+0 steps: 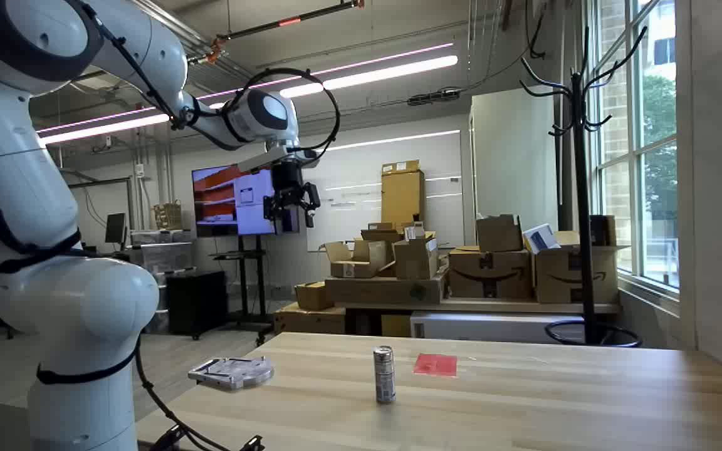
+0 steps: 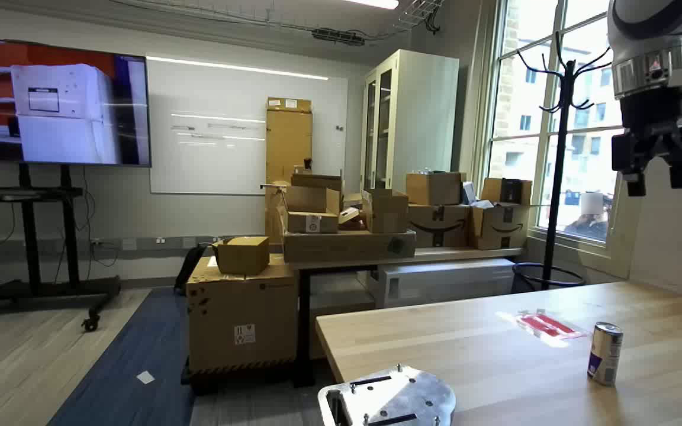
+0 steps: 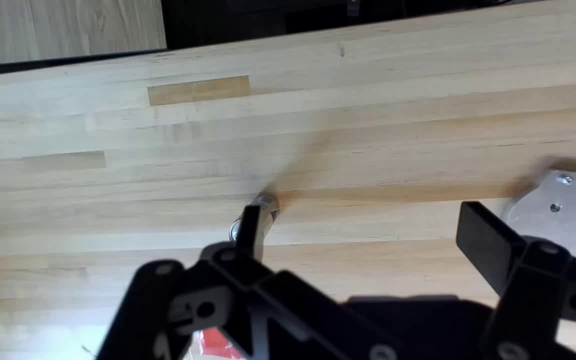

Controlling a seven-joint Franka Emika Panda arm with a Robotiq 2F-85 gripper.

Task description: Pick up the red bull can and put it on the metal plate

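The red bull can (image 1: 385,376) stands upright on the wooden table in both exterior views, silver-grey with bluish parts (image 2: 605,355). In the wrist view the can (image 3: 268,204) is partly hidden behind the left finger. The metal plate (image 1: 233,373) lies at the table's edge near the robot base; it is silvery with slots and screws (image 2: 397,399). Part of the plate (image 3: 558,220) shows at the right of the wrist view, partly behind the right finger. My gripper (image 1: 292,216) is open and empty, high above the table, apart from both things. Its fingers are wide apart (image 3: 360,222).
A flat red piece (image 1: 435,364) lies on the table (image 1: 524,413) near the can. Cables (image 1: 176,416) run by the robot base. Cardboard boxes (image 1: 489,272) and a black coat stand (image 1: 580,188) stand beyond the table, near a window.
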